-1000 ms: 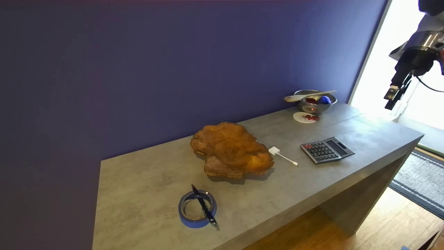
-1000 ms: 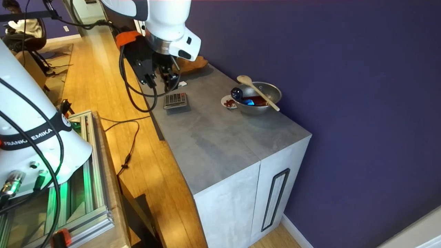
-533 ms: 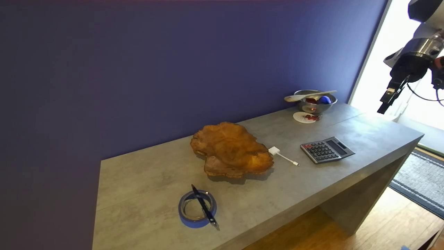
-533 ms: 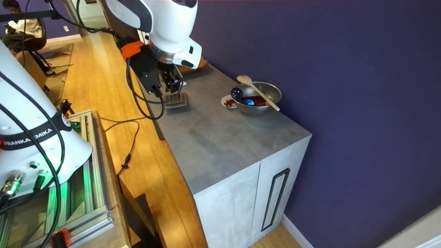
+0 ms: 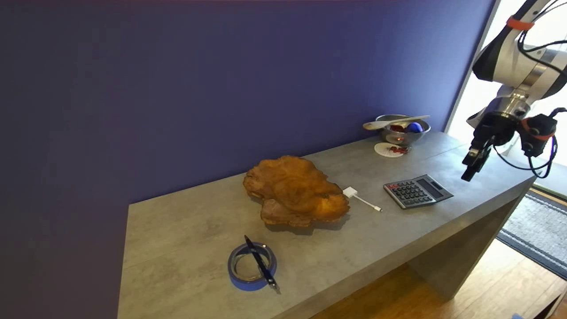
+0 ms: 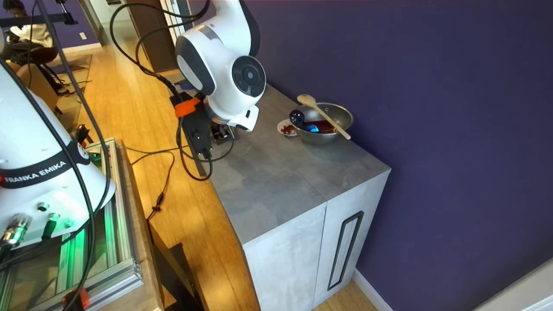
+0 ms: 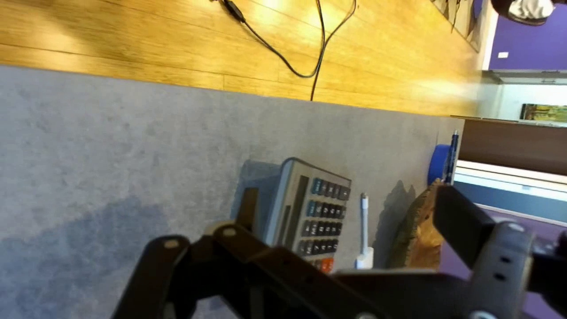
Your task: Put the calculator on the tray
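The grey calculator (image 5: 417, 192) lies on the grey tabletop with its display end raised. It also shows in the wrist view (image 7: 305, 212), partly covered by the gripper at its lower end. The large orange-brown tray (image 5: 297, 190) lies farther along the table. A part of it shows in the wrist view (image 7: 429, 239) behind one finger. My gripper (image 5: 471, 170) is in the air above the table, beyond the calculator's display end and not touching it. In the wrist view the open gripper (image 7: 354, 210) has its fingers wide apart with nothing held. In an exterior view the arm hides the tray.
A white cable adapter (image 5: 362, 200) lies between calculator and tray. A blue tape roll (image 5: 246, 283) with a dark pen (image 5: 260, 262) across it stands nearer the table's end. A metal bowl (image 5: 405, 136) with a wooden spoon (image 5: 394, 122) and a white disc (image 5: 384, 150) sit by the wall.
The gripper has come down towards the table and closer to the calculator's display end. The calculator, the tray and the other objects have not moved.
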